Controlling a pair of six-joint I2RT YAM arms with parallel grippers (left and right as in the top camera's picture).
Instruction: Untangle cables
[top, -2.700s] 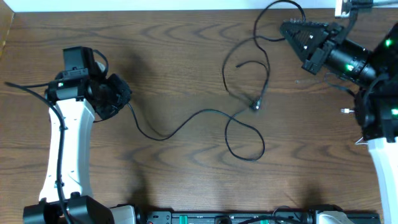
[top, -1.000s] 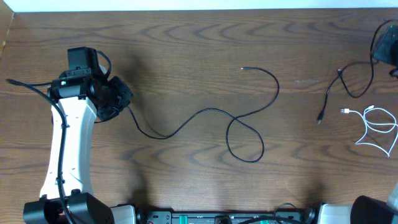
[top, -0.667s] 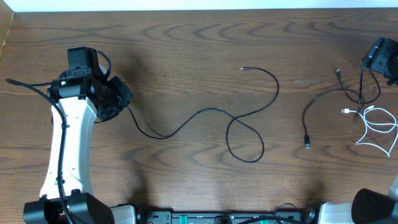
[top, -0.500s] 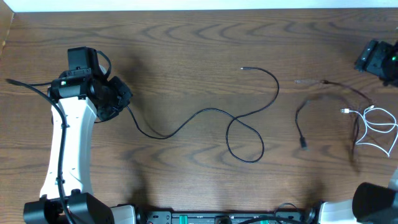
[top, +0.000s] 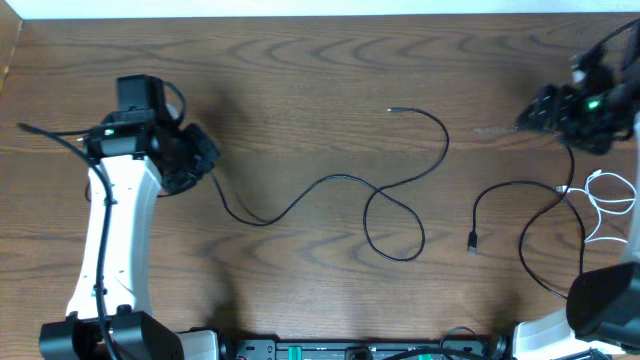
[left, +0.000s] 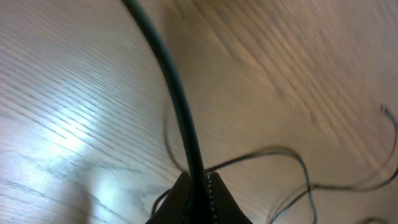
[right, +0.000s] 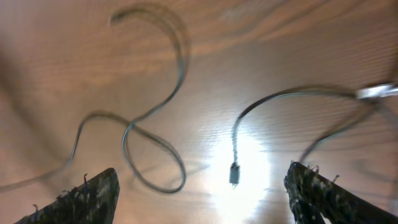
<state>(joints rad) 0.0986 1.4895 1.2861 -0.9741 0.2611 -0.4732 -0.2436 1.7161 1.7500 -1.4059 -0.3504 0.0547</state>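
A long black cable lies across the middle of the table, with a loop and a free plug. My left gripper is shut on its left end. In the left wrist view the cable runs up from between the shut jaws of that gripper. A second black cable lies loose at the right, its plug on the wood. Beside it lies a white cable. My right gripper hovers above them, open and empty. Its plug shows below.
The table's far edge meets a white wall. A black bar with connectors runs along the near edge. Both arm bases stand at the bottom corners.
My right gripper opened and let go of the second black cable, which dropped and spread out at the right. The right arm came back in from the right edge. The left arm barely shifted.
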